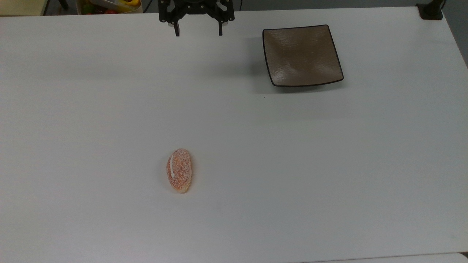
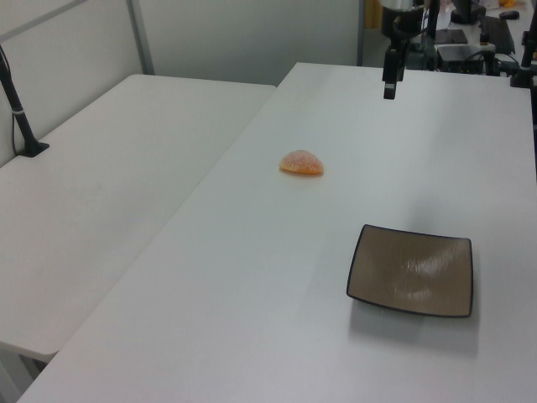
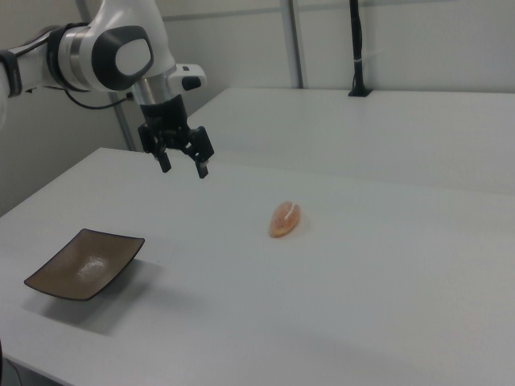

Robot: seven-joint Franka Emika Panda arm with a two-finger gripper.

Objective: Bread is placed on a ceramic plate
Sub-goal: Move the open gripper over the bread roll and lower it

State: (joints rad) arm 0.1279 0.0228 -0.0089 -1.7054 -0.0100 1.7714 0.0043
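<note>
The bread [image 1: 179, 170] lies flat on the white bench [image 1: 329, 164], on its broad side with the white stripe facing up, so it cannot roll and offers its narrow width to a pinch from above. It sits well apart from the ceramic plate [image 1: 302, 55], which rests empty on the bench, hollow side up, ready to receive it. The end effector [image 1: 197, 31] hangs above the bench, well away from the bread and nearer the plate, fingers spread and pointing down, holding nothing; judging by this, the pickup has not begun. No brand, label or writing is readable.
</note>
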